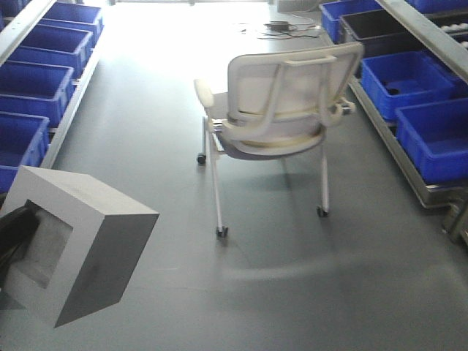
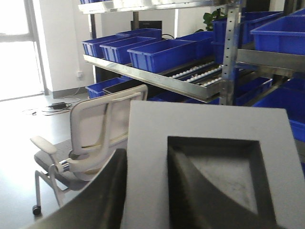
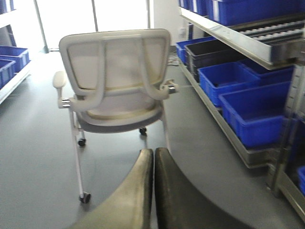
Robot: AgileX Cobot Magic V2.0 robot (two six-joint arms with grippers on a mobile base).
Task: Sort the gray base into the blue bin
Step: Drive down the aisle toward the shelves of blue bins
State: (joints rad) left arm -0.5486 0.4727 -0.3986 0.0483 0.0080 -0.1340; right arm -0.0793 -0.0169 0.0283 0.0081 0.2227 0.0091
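The left gripper is clamped on one wall of the gray base. In the left wrist view, at the bottom of the frame, its inner finger sits down inside the square recess. Its outer finger presses against the outside of the same wall, so the jaws are only as far apart as that wall is thick.

In the front-facing view the gray base fills the lower left corner. It is tilted, with its recessed face turned toward the left edge of the frame. There the dark end of the left gripper reaches into the recess.

The right gripper shows at the bottom centre of the right wrist view. Its pale finger and dark finger are pressed flat together with nothing between them.

A white mesh office chair on castors stands on the gray floor, in the middle of the front-facing frame and well apart from the held block. Blue bins line the low racks along the right edge, and more sit along the upper left edge. A black bin is among them at the upper right. None of the bins is close to the gray base.
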